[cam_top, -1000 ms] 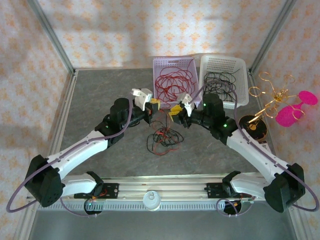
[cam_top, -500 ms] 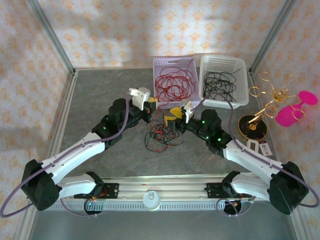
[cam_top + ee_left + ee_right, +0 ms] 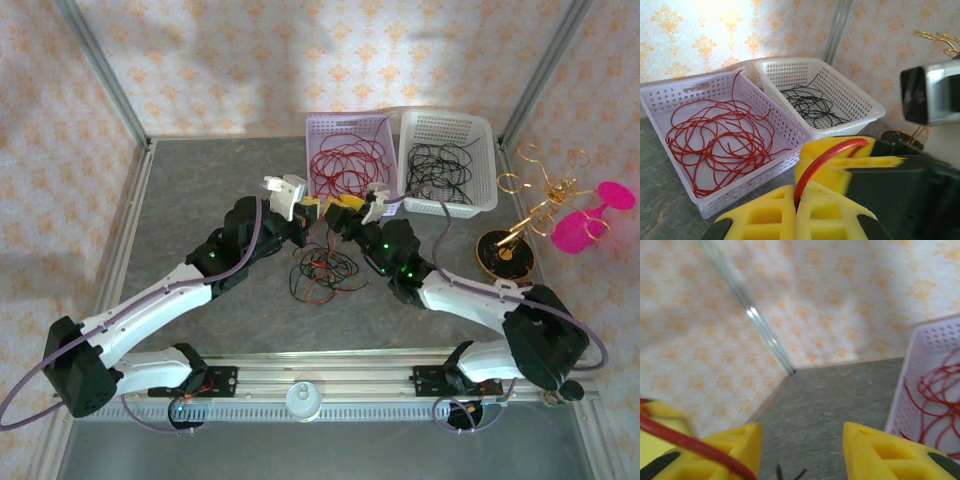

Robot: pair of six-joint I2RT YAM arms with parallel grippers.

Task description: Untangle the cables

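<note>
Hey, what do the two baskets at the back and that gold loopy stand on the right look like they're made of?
Purple basket: probably molded plastic, matte, judging by its even rows of holes. White basket: likely the same stiff plastic, a slightly glossy lattice. Gold stand: apparently bent metal wire, shiny gold finish, its loops holding shape in the air.

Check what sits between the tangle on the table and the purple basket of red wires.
Top view: the left end effector, shut on a red cable, and the right end effector, open beside it.
</note>
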